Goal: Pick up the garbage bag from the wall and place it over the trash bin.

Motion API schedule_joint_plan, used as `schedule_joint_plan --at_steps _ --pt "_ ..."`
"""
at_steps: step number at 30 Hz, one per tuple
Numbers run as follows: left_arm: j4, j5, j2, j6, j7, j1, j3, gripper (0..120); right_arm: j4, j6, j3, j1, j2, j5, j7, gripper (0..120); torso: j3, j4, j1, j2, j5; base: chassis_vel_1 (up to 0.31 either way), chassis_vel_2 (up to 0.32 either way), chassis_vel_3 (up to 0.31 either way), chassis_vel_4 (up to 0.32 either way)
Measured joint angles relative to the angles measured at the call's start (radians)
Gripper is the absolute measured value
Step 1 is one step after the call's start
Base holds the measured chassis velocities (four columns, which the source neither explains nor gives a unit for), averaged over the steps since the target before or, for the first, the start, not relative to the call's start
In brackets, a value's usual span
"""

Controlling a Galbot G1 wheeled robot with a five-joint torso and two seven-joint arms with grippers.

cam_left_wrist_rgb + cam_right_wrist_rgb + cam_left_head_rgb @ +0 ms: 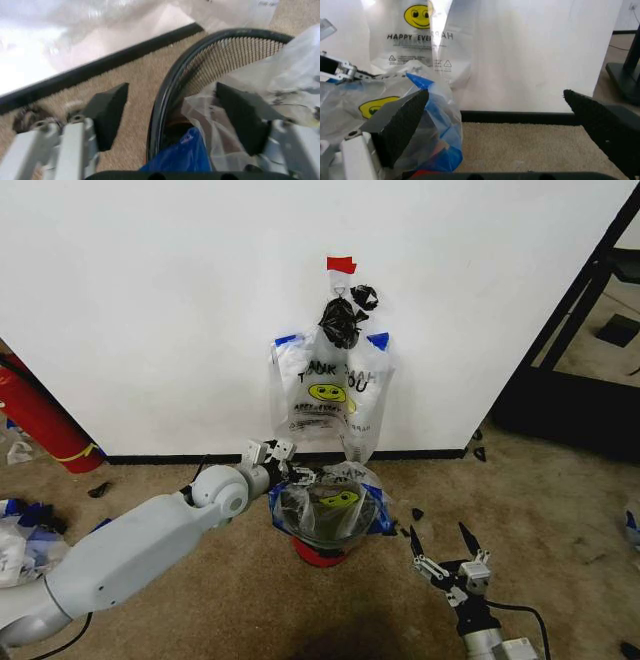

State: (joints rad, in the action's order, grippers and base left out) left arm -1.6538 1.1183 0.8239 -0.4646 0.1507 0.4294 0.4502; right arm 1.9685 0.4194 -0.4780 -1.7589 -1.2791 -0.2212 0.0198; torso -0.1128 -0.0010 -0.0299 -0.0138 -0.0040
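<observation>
Bin (322,530) stands on the carpet (400,610) just in front of the wall (150,300), with a see-through bag (330,510) bearing a yellow smiley draped over its mouth, blue trim spilling over the rim on both sides. The left pincer (283,463) sits at the bin's rim on the wall side, its jaws spread apart and gripping nothing. In the left wrist view this pincer (172,112) straddles the black mesh rim (165,97): one pad lies outside over carpet, the other inside among the clear plastic (295,63), and a blue fold (185,153) lies between them, close to the wrist. Beyond the outer pad runs the black baseboard (100,65).

Above the left pincer, a second smiley bag (330,395) hangs flat on the wall under a black knotted bundle (342,320) and a red tape strip (341,265).

The right pincer (447,552) hovers well above the carpet, close beside the bin, on its right, jaws wide open and empty. From its wrist camera, the bagged bin (395,112) lies just beside one pad (400,127), and the hanging bag (415,37) shows farther off against the wall. A red cylinder (40,420) leans at the wall, far to the left of the left pincer.
</observation>
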Motion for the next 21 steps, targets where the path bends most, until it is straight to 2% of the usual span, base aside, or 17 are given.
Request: schedule_joint_plan --at_steps 1,7,8,12,15,16,18,21 --pt "0.0 0.0 0.0 0.0 0.0 0.0 0.0 71 0.0 0.0 0.0 0.0 0.0 0.0 0.0 100 0.0 0.0 0.0 0.0 0.0 0.0 0.0 0.0 0.0" --pt "0.011 0.061 0.006 -0.032 0.019 0.005 -0.017 42 0.0 -0.003 0.003 0.005 -0.002 0.001 0.002 100 0.0 0.0 0.0 0.0 -0.0001 0.0 0.0 0.0 0.0" --pt "0.011 0.061 0.006 -0.032 0.019 0.005 -0.017 42 0.0 -0.003 0.003 0.005 -0.002 0.001 0.002 100 0.0 0.0 0.0 0.0 -0.0001 0.0 0.0 0.0 0.0" --pt "0.008 0.073 0.007 -0.033 0.034 0.015 -0.029 29 0.0 -0.003 0.005 0.004 -0.004 0.003 0.003 100 0.0 -0.0001 0.0 0.0 0.0 0.0 0.0 0.0 0.0" --pt "-0.003 0.081 0.005 -0.033 0.047 0.031 -0.041 14 0.0 -0.004 0.006 0.004 -0.005 0.004 0.006 100 0.0 0.0 0.0 0.0 -0.0001 0.0 0.0 0.0 0.0" --pt "-0.003 0.081 0.005 -0.033 0.047 0.031 -0.041 14 0.0 -0.004 0.006 0.004 -0.005 0.004 0.006 100 0.0 0.0 0.0 0.0 -0.0001 0.0 0.0 0.0 0.0" --pt "-0.013 0.089 0.003 -0.031 0.055 0.042 -0.052 6 0.0 -0.005 0.006 0.004 -0.006 0.004 0.009 100 0.0 0.0 0.0 0.0 0.0 0.0 0.0 0.0 0.0" --pt "-0.035 0.098 0.0 -0.031 0.08 0.065 -0.072 3 0.001 -0.007 0.006 0.005 -0.006 0.004 0.014 100 0.0 -0.0001 0.0 0.0 -0.0001 0.0 0.0 0.0 0.0"
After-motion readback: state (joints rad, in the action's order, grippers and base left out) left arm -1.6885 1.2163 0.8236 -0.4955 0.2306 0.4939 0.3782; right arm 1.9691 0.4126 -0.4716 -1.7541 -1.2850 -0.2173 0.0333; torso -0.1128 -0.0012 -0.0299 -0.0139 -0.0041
